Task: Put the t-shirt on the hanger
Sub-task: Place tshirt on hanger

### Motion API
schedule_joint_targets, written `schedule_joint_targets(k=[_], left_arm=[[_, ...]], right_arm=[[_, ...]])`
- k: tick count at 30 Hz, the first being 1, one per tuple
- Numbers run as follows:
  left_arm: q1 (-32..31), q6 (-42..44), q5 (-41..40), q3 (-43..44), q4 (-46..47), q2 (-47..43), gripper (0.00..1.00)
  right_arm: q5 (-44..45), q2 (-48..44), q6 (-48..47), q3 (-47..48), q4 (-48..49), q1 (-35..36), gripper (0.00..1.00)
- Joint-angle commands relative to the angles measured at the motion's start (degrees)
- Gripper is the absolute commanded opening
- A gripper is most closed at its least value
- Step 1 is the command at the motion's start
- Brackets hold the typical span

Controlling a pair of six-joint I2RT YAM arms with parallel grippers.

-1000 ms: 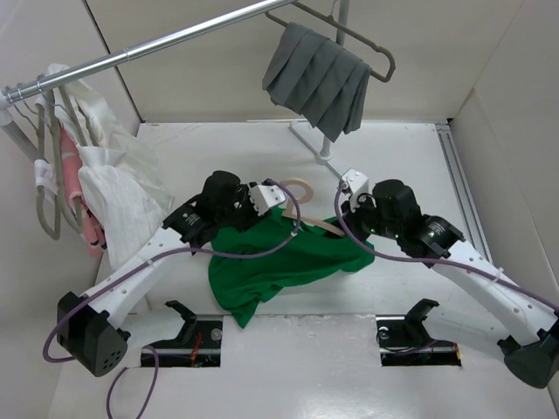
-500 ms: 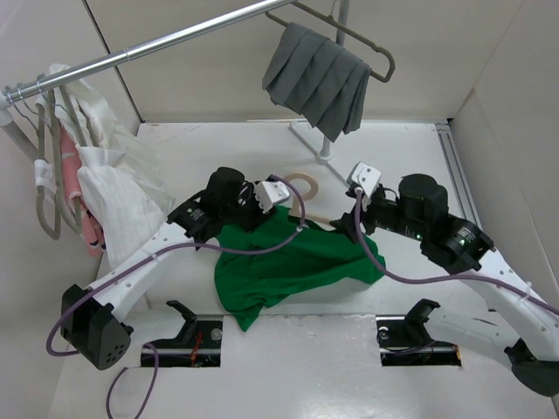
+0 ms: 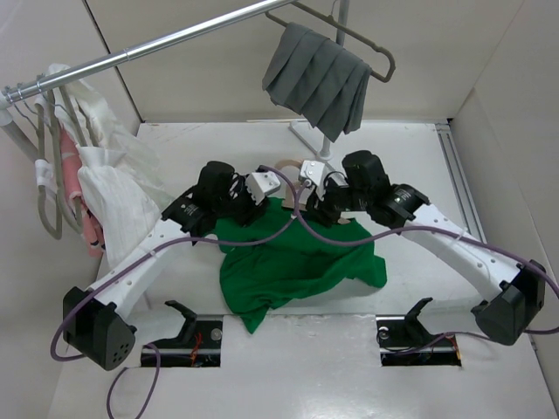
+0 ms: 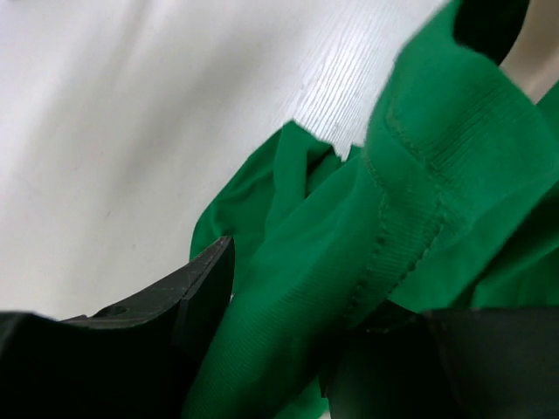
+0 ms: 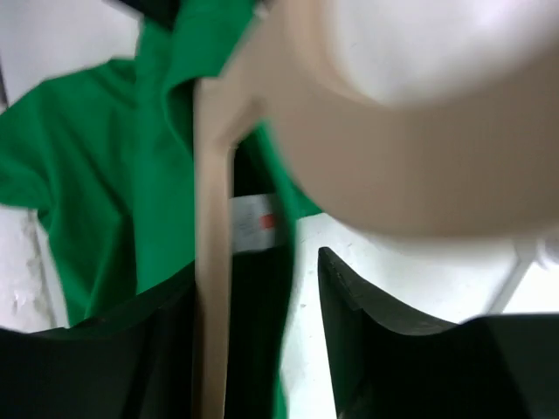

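Observation:
The bright green t-shirt [image 3: 297, 262] lies crumpled on the white table between the two arms. My left gripper [image 3: 266, 194] is shut on its ribbed collar [image 4: 410, 218], and green cloth fills the gap between the jaws [image 4: 288, 323]. My right gripper [image 3: 307, 194] sits just right of it at the neck opening, open. In the right wrist view the beige hanger's slim arm [image 5: 212, 262] runs between the fingers, close to the left one, and its rounded hook [image 5: 393, 166] looms above. A white label [image 5: 253, 223] shows inside the collar. In the top view most of the hanger [image 3: 347, 219] is hidden.
A metal rail [image 3: 175, 39] crosses the back, with a grey pleated cloth [image 3: 319, 78] on a grey hanger. White and pink garments [image 3: 96, 183] hang at the left. The rack's foot [image 3: 319, 150] stands behind the grippers. White walls enclose the table.
My right arm swung left from the shirt's right side to the collar, and its jaws went from shut to open around the hanger's arm. The left gripper kept its hold.

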Motion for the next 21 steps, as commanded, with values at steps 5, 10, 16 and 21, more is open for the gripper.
schedule_joint_targets(k=[5, 10, 16, 21], left_arm=[[12.4, -3.9, 11.6, 2.7, 4.7, 0.7, 0.00], [20.4, -0.7, 14.6, 4.7, 4.9, 4.2, 0.02], [20.4, 3.8, 18.5, 6.0, 5.4, 4.7, 0.00], [16.9, 7.4, 23.5, 7.5, 1.2, 3.2, 0.00]], right_arm=[[-4.1, -7.6, 0.9, 1.9, -1.5, -7.2, 0.00], [-5.3, -10.6, -2.3, 6.5, -14.1, -12.0, 0.00], [-5.2, -10.6, -4.2, 11.0, -19.7, -12.7, 0.00], [-7.4, -10.6, -4.2, 11.0, -16.0, -12.7, 0.39]])
